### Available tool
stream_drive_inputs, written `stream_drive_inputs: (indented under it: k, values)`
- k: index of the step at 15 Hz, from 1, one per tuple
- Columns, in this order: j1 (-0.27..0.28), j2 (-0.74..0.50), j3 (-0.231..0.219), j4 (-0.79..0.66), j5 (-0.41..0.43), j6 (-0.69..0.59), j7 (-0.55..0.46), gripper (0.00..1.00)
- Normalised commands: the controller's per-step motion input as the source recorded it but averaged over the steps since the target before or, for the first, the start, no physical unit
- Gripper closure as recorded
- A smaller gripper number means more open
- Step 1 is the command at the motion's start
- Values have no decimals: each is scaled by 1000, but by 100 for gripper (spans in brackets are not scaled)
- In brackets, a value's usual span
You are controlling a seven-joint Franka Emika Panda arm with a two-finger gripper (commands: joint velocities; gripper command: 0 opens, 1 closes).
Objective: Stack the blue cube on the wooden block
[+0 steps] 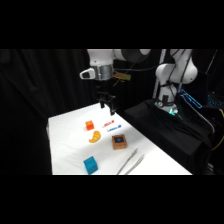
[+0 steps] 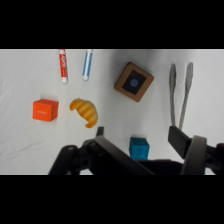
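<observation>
The end effector (image 2: pixel 137 142) hung high with fingers spread and empty, surveying the surface (image 2: pixel 110 105); the blue cube (image 2: pixel 139 148) sat between them, at six o'clock from the wooden block (image 2: pixel 133 81).

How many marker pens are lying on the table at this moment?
2. The red marker and the blue marker lie side by side, apart, on the table, near the orange-red cube and the orange crescent piece. None seems hidden.

In the wrist view the blue cube (image 2: pixel 139 148), between the jaws, has its lower edge hidden behind the black linkage; the linkage is cut off at the bottom edge.
</observation>
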Motion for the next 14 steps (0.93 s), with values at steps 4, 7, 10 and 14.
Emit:
stream_drive_inputs:
  k: [4,7,10,14]
  values:
    - [-1,52,30,60,-4,9,48,0]
    - [41,180,58,183,-19,84,136,0]
    - [62,297,53,297,-15,124,169,0]
    - [72,355,28,394,-30,100,174,0]
